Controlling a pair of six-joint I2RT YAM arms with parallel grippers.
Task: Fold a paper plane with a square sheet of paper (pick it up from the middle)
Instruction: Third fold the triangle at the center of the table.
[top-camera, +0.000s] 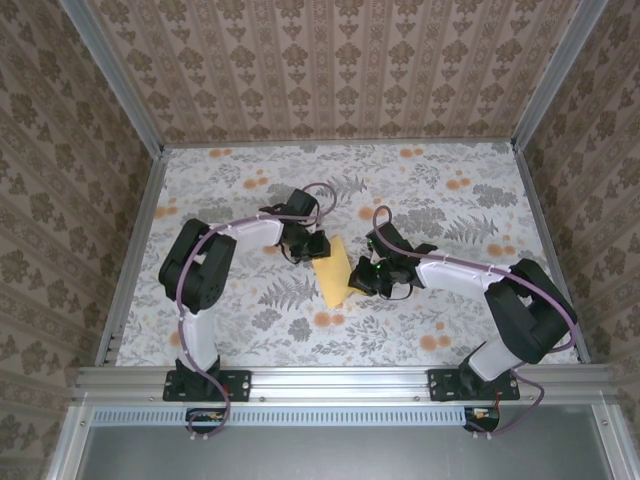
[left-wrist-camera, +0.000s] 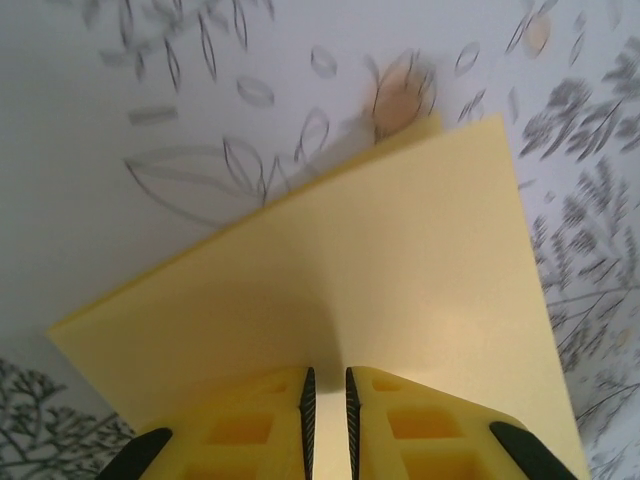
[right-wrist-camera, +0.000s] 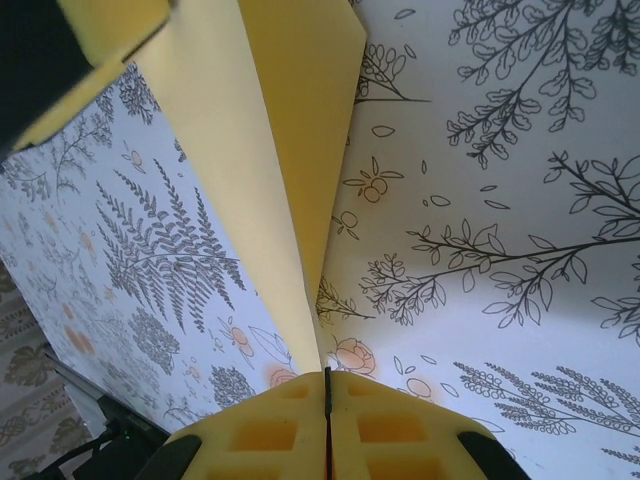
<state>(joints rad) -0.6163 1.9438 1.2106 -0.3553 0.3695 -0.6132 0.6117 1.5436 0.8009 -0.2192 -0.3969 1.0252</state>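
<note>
left arm: your left gripper (top-camera: 318, 246) reaches toward 2 o'clock, fingers nearly together
right arm: your right gripper (top-camera: 360, 277) reaches toward 10 o'clock, clamped tight

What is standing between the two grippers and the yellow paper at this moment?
Nothing visible. The right gripper is shut directly on the edge of the folded yellow paper. The left gripper is at its opposite edge, jaws part open, with the paper beneath the fingers.

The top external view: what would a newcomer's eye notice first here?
The pale-yellow sheet of paper stands out at the middle of the flower-printed table, between both arms. The left gripper is over its far end, and the right gripper is shut on its right edge. Patterned walls enclose the table.
</note>
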